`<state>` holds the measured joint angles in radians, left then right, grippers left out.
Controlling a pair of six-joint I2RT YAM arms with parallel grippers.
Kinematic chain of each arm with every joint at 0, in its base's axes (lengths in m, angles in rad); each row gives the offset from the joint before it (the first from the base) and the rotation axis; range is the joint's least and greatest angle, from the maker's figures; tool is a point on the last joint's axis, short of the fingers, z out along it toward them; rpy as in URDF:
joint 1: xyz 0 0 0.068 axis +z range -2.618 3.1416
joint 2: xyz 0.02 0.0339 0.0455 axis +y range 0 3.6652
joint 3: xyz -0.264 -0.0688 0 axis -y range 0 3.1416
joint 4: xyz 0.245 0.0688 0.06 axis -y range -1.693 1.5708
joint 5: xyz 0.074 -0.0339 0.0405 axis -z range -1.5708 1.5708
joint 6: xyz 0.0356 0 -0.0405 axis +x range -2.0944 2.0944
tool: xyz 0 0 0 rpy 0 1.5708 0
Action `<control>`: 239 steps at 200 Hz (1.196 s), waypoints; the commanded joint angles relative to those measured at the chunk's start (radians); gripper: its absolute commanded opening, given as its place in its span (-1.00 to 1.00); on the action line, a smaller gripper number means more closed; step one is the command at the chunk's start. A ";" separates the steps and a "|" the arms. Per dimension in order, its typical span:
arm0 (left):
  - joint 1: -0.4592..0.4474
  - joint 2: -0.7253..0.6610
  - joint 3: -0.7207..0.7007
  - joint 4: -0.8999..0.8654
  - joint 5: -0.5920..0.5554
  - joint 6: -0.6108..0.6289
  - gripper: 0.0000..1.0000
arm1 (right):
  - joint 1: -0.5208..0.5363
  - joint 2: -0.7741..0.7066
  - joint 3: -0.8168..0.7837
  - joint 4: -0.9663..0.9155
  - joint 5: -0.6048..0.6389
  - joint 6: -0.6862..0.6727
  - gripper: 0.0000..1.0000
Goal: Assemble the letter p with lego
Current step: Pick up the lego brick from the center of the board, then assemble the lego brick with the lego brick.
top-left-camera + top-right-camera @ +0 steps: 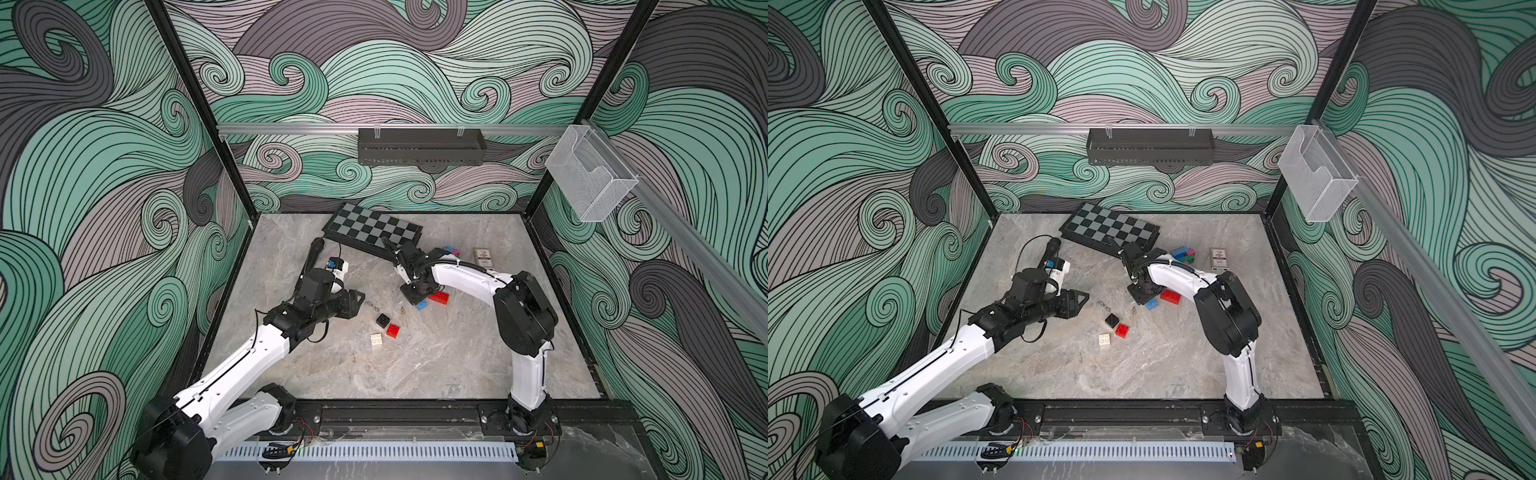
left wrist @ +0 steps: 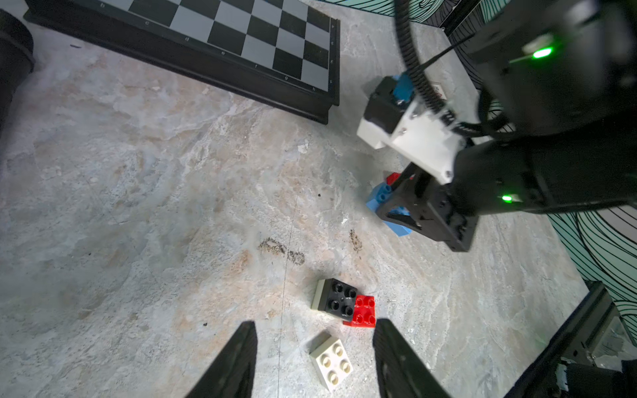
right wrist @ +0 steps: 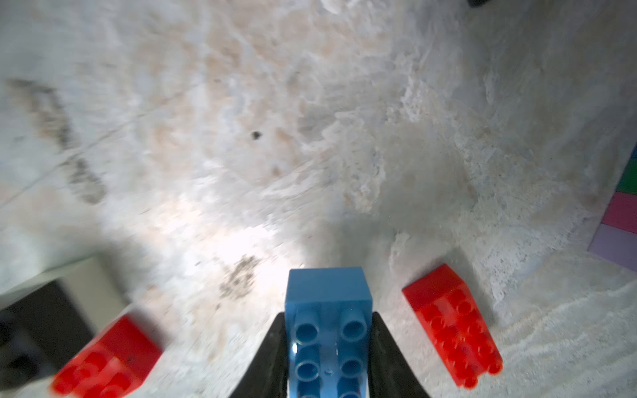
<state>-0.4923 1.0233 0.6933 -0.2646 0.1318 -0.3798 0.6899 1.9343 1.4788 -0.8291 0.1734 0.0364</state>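
My right gripper (image 3: 328, 317) is shut on a blue oblong lego brick (image 3: 327, 327), low over the marble floor near the middle; the same brick (image 1: 422, 305) pokes out under the gripper in a top view. A red oblong brick (image 1: 439, 297) lies just beside it. My left gripper (image 2: 315, 325) stands open and holds nothing. A cream square brick (image 2: 331, 363) lies on the floor under its gap. A black brick (image 2: 339, 298) and a red square brick (image 2: 362, 310) touch each other just beyond. A stack of blue, pink and green bricks (image 1: 1185, 254) sits at the back right.
A checkered board (image 1: 370, 228) lies at the back of the floor, with a black microphone (image 1: 316, 249) to its left. A small card box (image 1: 483, 257) lies at the back right. The black frame rail (image 1: 415, 411) borders the front.
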 commanded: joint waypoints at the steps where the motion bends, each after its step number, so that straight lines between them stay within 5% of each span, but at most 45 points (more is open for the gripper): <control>1: 0.032 -0.024 -0.024 0.053 0.020 -0.030 0.11 | 0.063 -0.088 -0.005 -0.071 -0.015 0.006 -0.61; 79: 0.194 -0.096 -0.163 0.132 0.098 -0.125 0.17 | 0.217 -0.042 0.049 -0.102 -0.042 0.053 -0.59; 239: 0.268 -0.104 -0.197 0.149 0.169 -0.126 0.15 | 0.258 0.077 0.134 -0.089 -0.058 0.063 -0.59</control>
<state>-0.2363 0.9253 0.5026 -0.1341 0.2790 -0.5056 0.9432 1.9991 1.5761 -0.9085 0.1276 0.0959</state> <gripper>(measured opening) 0.578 0.331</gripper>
